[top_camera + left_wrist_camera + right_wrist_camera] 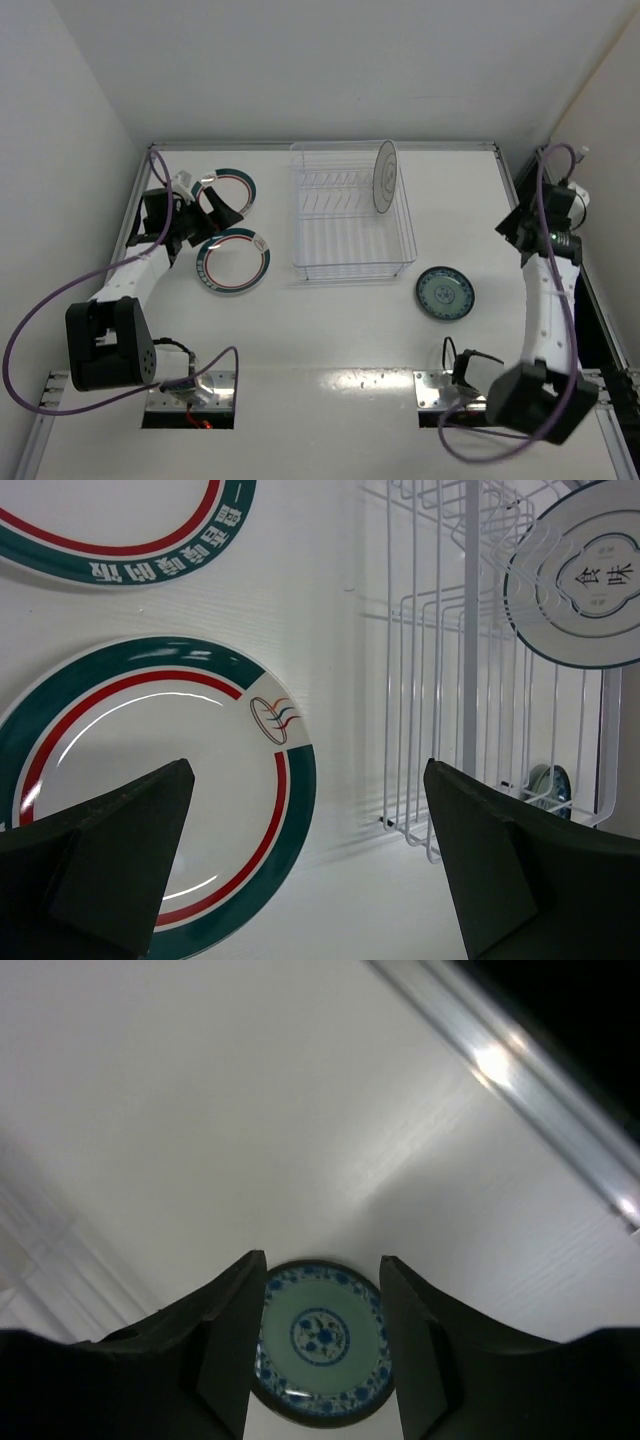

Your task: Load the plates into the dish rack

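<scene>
Under the left gripper [308,772], whose jaws stand wide apart and hold nothing, a rimmed plate [150,780] lies flat on the table [330,630]. A second rimmed plate [110,530] lies just beyond it, and the rack [465,680] stands off the right finger with the grey plate [585,580] upright in a slot. Below the right gripper [322,1260], its jaws partly apart and empty, the teal plate [322,1340] lies flat, showing between the fingers without touching them.
</scene>
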Robot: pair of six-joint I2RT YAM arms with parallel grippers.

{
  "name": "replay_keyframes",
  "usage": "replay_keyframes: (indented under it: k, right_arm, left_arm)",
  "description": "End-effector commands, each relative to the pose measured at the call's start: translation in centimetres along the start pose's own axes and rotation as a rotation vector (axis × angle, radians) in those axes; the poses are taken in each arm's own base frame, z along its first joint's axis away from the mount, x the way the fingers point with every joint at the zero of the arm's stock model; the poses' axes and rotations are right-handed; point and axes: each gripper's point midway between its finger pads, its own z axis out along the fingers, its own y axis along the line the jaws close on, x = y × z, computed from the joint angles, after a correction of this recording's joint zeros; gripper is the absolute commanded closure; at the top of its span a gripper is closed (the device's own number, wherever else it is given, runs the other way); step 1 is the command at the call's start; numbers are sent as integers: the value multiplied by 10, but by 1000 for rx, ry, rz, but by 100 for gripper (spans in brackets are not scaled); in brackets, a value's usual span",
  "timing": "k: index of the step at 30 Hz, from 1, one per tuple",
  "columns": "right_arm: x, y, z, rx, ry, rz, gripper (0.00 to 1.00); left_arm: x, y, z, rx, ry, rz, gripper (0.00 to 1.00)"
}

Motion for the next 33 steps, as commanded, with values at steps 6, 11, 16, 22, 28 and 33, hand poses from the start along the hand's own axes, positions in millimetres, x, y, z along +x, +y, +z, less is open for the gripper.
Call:
replay_keyframes:
  k: [6, 11, 16, 22, 28, 33]
  right_arm:
    - [215, -60, 44, -72, 744, 524, 59]
    - [246, -65, 34, -84, 832, 602, 52]
    - [269, -60, 31, -122, 885, 620, 48]
    - [284, -52, 31, -173, 913, 640, 47]
    - [288, -41, 38, -260, 896, 651, 58]
    - [283, -44, 39, -282, 937, 626, 100]
  left_arm:
    - [0, -3, 0, 22, -1, 11, 0]
    - [-4, -6, -1, 29, -15, 19, 0]
    - [-1, -6, 0, 36, -2, 15, 0]
    - [-1, -6, 0, 36, -2, 15, 0]
    - [-2, -5, 0, 28, -6, 15, 0]
    - [-2, -5, 0, 28, -6, 15, 0]
